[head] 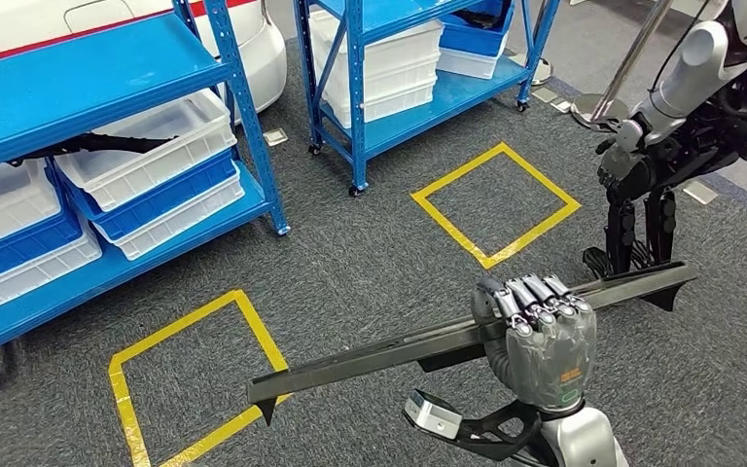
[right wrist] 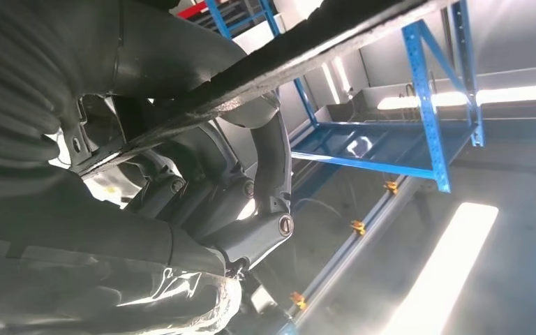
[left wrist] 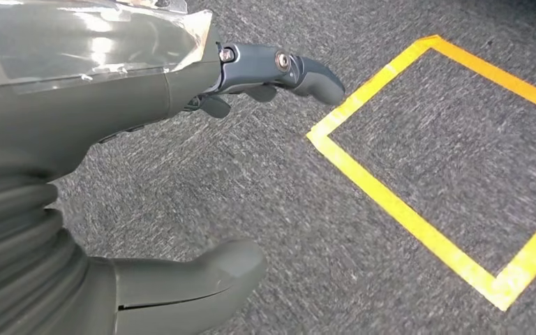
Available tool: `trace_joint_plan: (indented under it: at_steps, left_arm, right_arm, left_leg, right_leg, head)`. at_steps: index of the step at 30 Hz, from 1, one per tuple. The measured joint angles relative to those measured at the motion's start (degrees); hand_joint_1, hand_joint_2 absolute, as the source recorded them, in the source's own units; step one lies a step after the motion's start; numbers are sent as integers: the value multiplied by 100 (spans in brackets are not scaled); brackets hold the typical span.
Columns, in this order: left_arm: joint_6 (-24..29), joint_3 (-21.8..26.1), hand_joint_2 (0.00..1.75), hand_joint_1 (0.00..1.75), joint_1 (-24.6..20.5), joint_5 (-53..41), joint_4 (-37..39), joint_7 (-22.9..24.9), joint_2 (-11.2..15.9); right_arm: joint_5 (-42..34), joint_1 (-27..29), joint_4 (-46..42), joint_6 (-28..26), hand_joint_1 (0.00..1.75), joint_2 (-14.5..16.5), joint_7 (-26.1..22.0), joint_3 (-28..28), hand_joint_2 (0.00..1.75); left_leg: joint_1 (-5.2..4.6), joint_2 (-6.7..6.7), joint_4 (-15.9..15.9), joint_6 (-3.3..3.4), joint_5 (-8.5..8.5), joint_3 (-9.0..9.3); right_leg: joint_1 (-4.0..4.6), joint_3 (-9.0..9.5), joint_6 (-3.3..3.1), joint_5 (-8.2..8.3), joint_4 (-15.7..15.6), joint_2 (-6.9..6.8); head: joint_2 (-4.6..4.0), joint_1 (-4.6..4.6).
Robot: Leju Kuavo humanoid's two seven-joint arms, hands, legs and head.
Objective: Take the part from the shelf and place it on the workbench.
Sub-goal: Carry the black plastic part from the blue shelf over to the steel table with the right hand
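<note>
The part (head: 370,362) is a long, thin black bar. It lies nearly level above the grey carpet in the head view, stretching from lower left to mid right. My right hand (head: 537,339) grips it a little past its middle, fingers curled over the top. In the right wrist view the same bar (right wrist: 300,59) crosses in front of the hand (right wrist: 202,209), whose fingers wrap around it. My left hand (left wrist: 146,139) hangs over the carpet with thumb and fingers apart and nothing between them.
Blue shelves (head: 88,88) with white and blue bins (head: 151,146) stand at the left, a second blue rack (head: 399,68) behind. Yellow tape squares (head: 494,202) mark the carpet. Another silver and black robot (head: 681,126) stands at the right, close to the bar's far end.
</note>
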Motion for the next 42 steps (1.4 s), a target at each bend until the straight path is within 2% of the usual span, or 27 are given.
trace_joint_plan:
  at_steps: [2,4,9,12,22,25,28,31,32,33,35,37,38,39,40,41,42]
  left_arm:
    - [3,0,175,0,0,0,0,2,3]
    - [3,0,175,0,0,0,0,2,1]
    - [-38,-3,175,0,0,-9,0,27,-2]
    - [-111,-7,175,0,0,-17,-1,49,2]
    - [-121,-13,175,0,2,-52,0,32,14]
    - [-152,-14,175,0,10,-52,0,32,31]
    - [-177,-21,175,0,20,-52,0,27,50]
    - [-178,-40,175,0,22,-51,-1,20,49]
    - [-174,-46,175,0,24,-50,-1,16,45]
    - [-170,-51,175,0,26,-49,-1,13,44]
    - [-158,-55,175,0,27,-36,-2,9,44]
    - [-148,-57,175,0,30,-21,-2,12,44]
    - [-146,-57,175,0,33,-18,-2,14,41]
    - [-144,-58,175,0,34,-18,-2,16,37]
    - [-144,-62,175,0,35,-19,-2,20,34]
    - [-144,-65,175,0,35,-22,-2,24,34]
    - [-145,-68,175,0,35,-25,-2,28,34]
  right_arm:
    - [0,-6,12,0,175,7,-1,1,175]
    - [1,-13,16,0,175,12,-2,2,175]
    - [9,-24,34,1,175,14,-2,4,175]
    - [31,-31,45,8,175,23,-1,8,175]
    - [34,-127,154,0,175,22,46,35,175]
    - [5,-116,183,-12,175,3,75,36,175]
    - [-11,-105,187,-15,175,-16,94,37,175]
    - [-37,-99,186,-15,175,-33,96,39,175]
    - [-26,-102,186,-15,175,-39,96,43,175]
    - [10,-106,187,-15,175,-43,97,46,175]
    - [124,-112,188,-15,175,-46,100,52,175]
    - [216,-100,189,-15,175,-45,113,61,175]
    - [251,-94,189,-13,175,-44,122,68,175]
    - [283,-91,189,-11,175,-42,133,74,175]
    - [319,-91,188,-8,175,-38,145,80,175]
    - [353,-89,187,-5,175,-29,157,85,175]
    - [380,-85,182,-3,175,-16,169,89,175]
  left_leg:
    - [31,-1,6,3,14,-16]
    - [58,-1,-6,-53,35,-19]
    - [74,-1,76,-127,20,-95]
    - [74,-1,317,-180,-55,-281]
    - [73,-1,1134,-188,-298,-904]
    - [65,-3,1267,-148,-360,-996]
    - [53,-4,1287,-88,-375,-1001]
    - [57,14,1139,-16,-293,-911]
    - [71,30,1038,18,-244,-850]
    - [88,48,945,43,-198,-794]
    - [99,73,873,72,-163,-749]
    - [105,79,870,60,-159,-751]
    - [115,78,872,44,-158,-753]
    - [128,77,874,23,-157,-753]
    - [147,77,882,-16,-158,-753]
    - [148,74,891,-68,-163,-754]
    - [141,72,901,-118,-176,-753]
  right_leg:
    - [-3,-9,-17,15,2,0]
    - [29,-20,-42,22,6,0]
    - [44,-118,-108,-5,138,-1]
    - [44,-308,-153,-82,385,-1]
    - [50,-927,-162,-317,1178,-1]
    - [33,-994,-154,-345,1263,-1]
    - [19,-985,-125,-337,1258,-1]
    - [35,-958,-62,-312,1214,14]
    - [43,-979,-56,-357,1276,18]
    - [49,-1041,-66,-447,1423,20]
    - [27,-1263,-93,-714,1931,16]
    - [-5,-1404,-52,-846,2286,13]
    - [-31,-1348,-2,-806,2222,10]
    - [-55,-1224,53,-721,2026,5]
    - [-85,-1015,110,-606,1665,-19]
    - [-89,-842,144,-505,1342,-43]
    - [-96,-709,127,-433,1107,-55]
  head:
    - [0,-28]
    - [0,-35]
    - [0,-41]
    - [0,-42]
    - [0,-41]
    - [0,-49]
    - [0,-57]
    - [0,-60]
    - [0,-52]
    - [0,-38]
    - [0,0]
    - [0,27]
    - [0,35]
    - [0,40]
    - [0,54]
    - [0,76]
    - [0,92]
